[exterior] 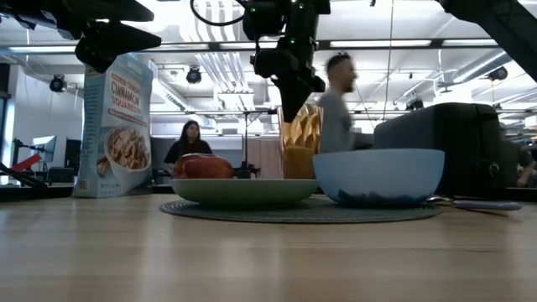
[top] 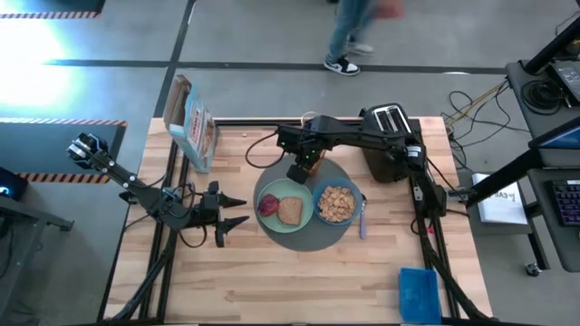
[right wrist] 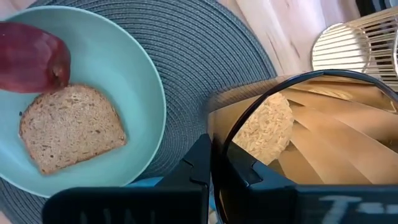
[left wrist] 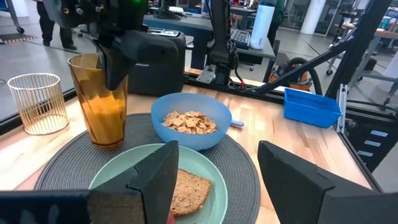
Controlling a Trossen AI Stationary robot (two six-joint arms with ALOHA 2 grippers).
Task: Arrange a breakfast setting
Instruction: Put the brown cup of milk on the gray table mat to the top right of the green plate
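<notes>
The right claw [top: 299, 170] gripped the amber glass [left wrist: 99, 99] by its rim at the mat's [top: 335, 237] 12 o'clock edge. It should release only once the base sat flat. The left claw [top: 237, 215] waited wide at 9 o'clock.

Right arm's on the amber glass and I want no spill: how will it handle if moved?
The amber glass is tall, narrow and partly filled, so probably top-heavy and apt to tip. The right gripper pinches only its rim, so it may swing. Its faceted wall looks slippery.
</notes>
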